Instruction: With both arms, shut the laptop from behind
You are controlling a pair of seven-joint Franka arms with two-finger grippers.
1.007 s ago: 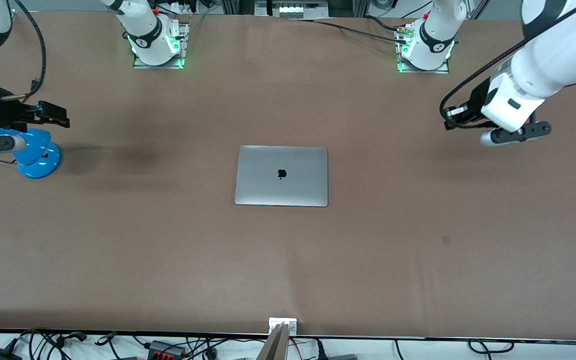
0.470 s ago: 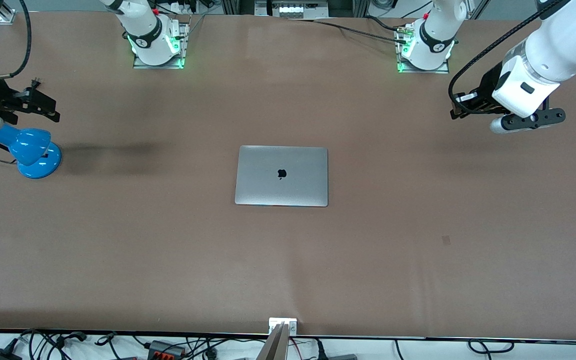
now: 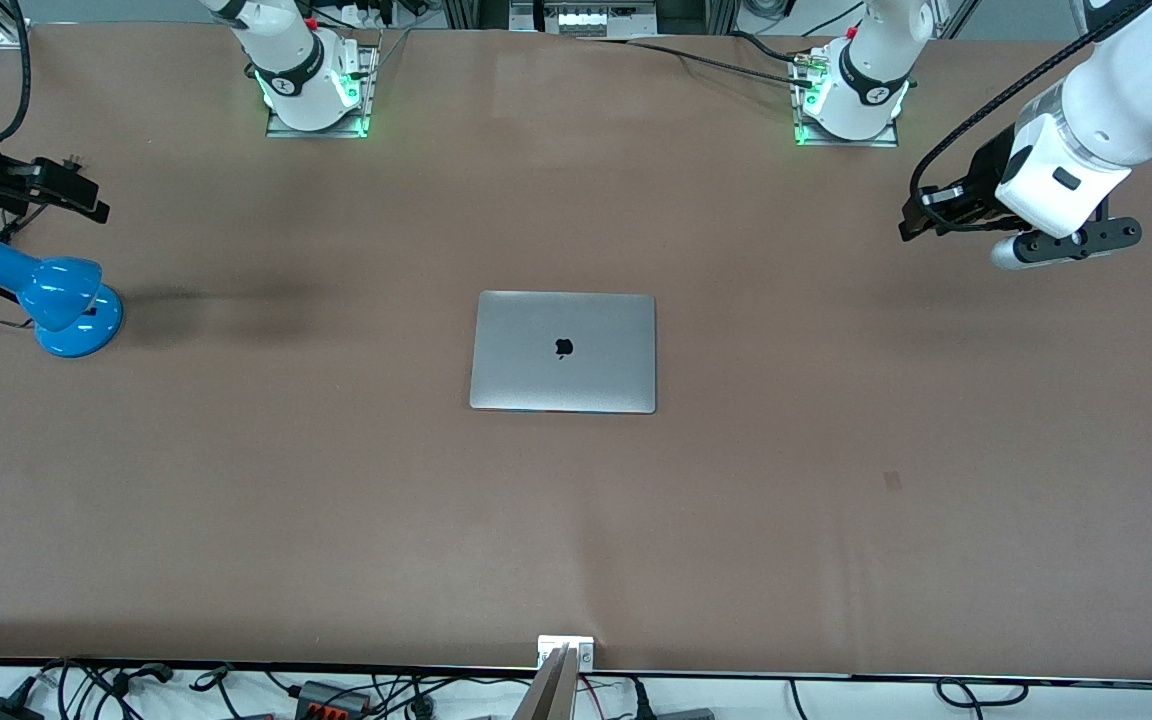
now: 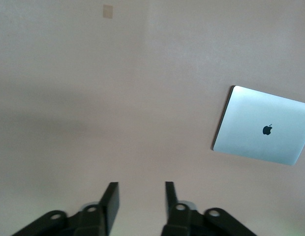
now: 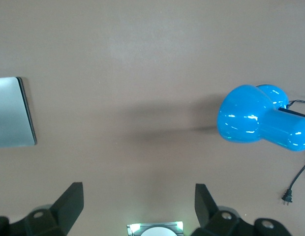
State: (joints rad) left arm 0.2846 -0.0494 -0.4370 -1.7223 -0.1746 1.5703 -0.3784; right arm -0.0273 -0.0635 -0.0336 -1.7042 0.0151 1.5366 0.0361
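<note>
On the brown table (image 3: 836, 520), midway between its two ends, the laptop (image 3: 563, 352) lies shut, lid and dark logo up; over the left arm's end hangs the left gripper (image 4: 141, 202), its fingers a modest gap apart, holding nothing; over the right arm's end the right gripper (image 5: 138, 202) is spread wide and empty, above a blue desk lamp (image 3: 46, 295).

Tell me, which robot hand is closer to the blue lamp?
The right one. The right gripper hangs open just above the blue lamp at the right arm's end of the table. The left gripper, also open, is over bare table at the left arm's end, past the laptop.
</note>
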